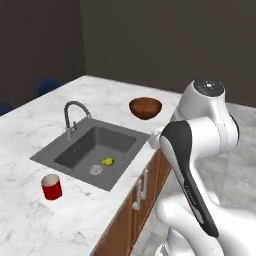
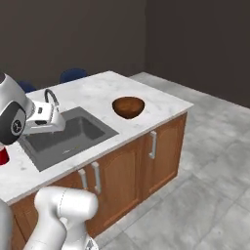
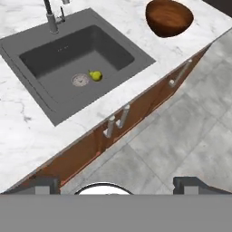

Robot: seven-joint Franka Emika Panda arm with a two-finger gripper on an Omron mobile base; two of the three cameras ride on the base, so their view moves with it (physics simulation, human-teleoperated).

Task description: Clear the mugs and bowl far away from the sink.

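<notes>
Ahead, claw (image 3: pixel 116 183) wide and empty over the floor, bowl (image 3: pixel 169 18) far beyond, sink (image 3: pixel 77 61) between.

No readable text, labels or numbers anywhere (counter, cabinets included), save faint lettering on the robot's arm

Layout: island counter, sink set in the middle.

The sink (image 1: pixel 92 150) sat in the counter (image 1: pixel 30 125), its faucet (image 1: pixel 72 117) at the far rim. In the basin, a small fruit (image 3: pixel 95 75) lay just beside the drain (image 3: pixel 80 80). The bowl (image 1: pixel 145 107) stood on the counter beyond the sink's right end, near the island's corner. A mug (image 1: pixel 51 187) stood on the counter off the sink's left end, about midway between the front and back edges. Cabinet doors (image 2: pixel 132 161) ran below the front edge. Chairs (image 2: pixel 73 74) stood behind the island.
</notes>
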